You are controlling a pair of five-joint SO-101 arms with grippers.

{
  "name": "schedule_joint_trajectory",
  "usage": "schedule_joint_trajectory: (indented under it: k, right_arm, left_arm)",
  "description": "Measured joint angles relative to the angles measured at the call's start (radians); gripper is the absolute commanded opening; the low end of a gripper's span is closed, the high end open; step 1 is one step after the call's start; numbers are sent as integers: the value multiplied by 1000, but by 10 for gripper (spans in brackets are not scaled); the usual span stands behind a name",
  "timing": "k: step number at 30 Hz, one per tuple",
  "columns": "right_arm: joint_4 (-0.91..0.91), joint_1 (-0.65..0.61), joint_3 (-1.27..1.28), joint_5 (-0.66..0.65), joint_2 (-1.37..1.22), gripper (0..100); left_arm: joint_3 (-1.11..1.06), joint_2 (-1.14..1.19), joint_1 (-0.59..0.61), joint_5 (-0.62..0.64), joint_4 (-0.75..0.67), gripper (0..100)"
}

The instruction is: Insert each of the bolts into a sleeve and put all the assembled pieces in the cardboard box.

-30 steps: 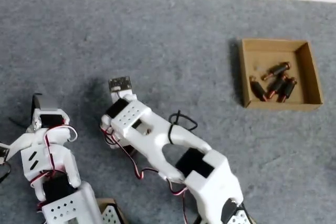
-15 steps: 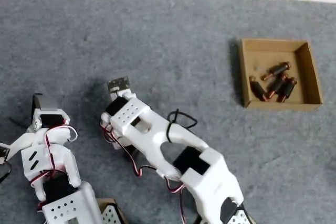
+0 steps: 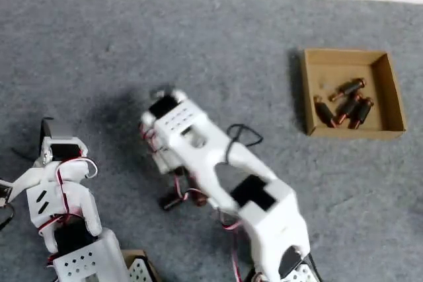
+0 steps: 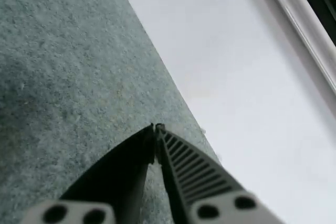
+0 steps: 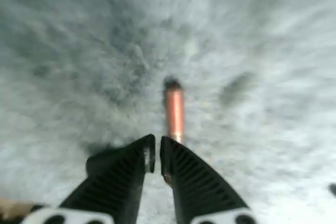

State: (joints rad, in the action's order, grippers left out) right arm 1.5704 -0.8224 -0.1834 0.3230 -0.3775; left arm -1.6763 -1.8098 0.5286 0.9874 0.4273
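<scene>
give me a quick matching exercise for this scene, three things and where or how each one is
Things:
1. box
2. left pincer
3. copper tube

Place or state:
a. just ahead of the right pincer
b. shut, near the edge of the carpet
c. holds four pieces

Pairs: 1-c, 2-b, 3-a

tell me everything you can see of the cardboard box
The cardboard box is a shallow, open-topped tray of plain brown card with low upright walls, roughly square. It sits flat on the grey mat, off to the right side of the high view. Inside, about four dark and copper-coloured pieces lie loosely on its floor, clustered toward the near wall. Neither arm touches it.
</scene>
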Motion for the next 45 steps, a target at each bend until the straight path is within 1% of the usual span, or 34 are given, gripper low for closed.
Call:
schedule_joint_trajectory:
  k: [5,8,9,11,14,16,21,24,26,30,35,41,45]
  right_arm:
    - [14,57,-9,-63,167,5]
    - [20,72,-9,-109,201,12]
    - [21,72,2,-129,201,32]
    - [23,55,38,-172,201,104]
    - [25,-12,115,-281,201,223]
    - [23,-57,161,-373,201,254]
    - [23,-121,206,-575,201,254]
    - [23,-172,207,-667,201,254]
    - [21,-209,227,-703,203,254]
    - [-54,-265,272,-746,203,254]
    - [-147,-325,368,-853,203,253]
    - [-270,-336,468,-951,203,253]
    - [-379,-336,551,-990,203,253]
  left_arm:
    - [0,0,0,0,0,27]
    - [0,0,0,0,0,27]
    - [0,0,0,0,0,27]
    - [0,0,0,0,0,27]
    - [0,0,0,0,0,27]
    - [0,0,0,0,0,27]
    - [0,0,0,0,0,27]
    - [0,0,0,0,0,27]
    - [0,0,0,0,0,27]
    - [0,0,0,0,0,27]
    - [0,0,0,3,0,27]
    - [0,0,2,3,-6,27]
    - [0,0,2,3,-6,27]
